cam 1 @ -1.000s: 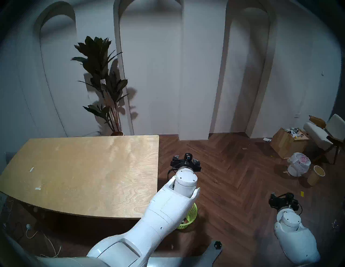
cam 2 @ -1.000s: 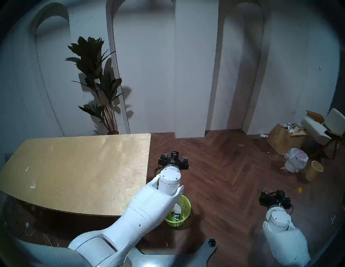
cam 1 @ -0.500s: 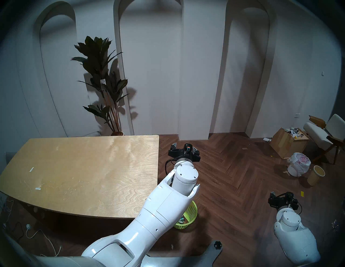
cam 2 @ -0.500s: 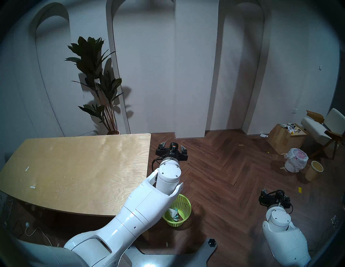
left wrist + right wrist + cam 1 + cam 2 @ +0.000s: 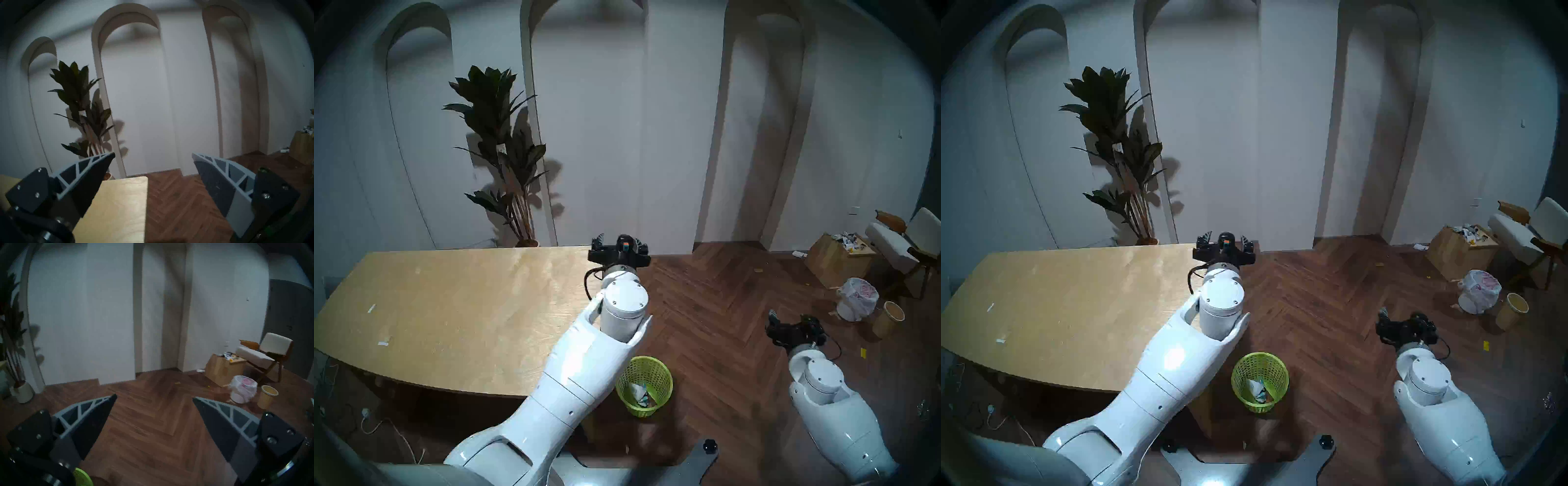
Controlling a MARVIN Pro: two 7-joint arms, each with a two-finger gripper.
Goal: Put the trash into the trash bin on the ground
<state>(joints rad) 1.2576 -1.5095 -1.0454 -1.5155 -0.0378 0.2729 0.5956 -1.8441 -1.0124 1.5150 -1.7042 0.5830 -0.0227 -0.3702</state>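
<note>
Open floor (image 5: 721, 322) rings trash bin (image 5: 663, 380) beside table (image 5: 449, 305)

Trash (image 5: 640, 393) in green bin (image 5: 663, 380): items crumpled together, individually indistinguishable; bin cut to a rim sliver at right wrist view's bottom edge; tabletop (image 5: 449, 305) near-right corner hidden behind left arm; right hand (image 5: 789, 331) fingers largely unreadable.

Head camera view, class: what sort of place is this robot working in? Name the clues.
Probably a lived-in room or studio, not a factory: arched white wall niches, a potted plant, herringbone wood floor, a cushioned chair and a plywood table.
</note>
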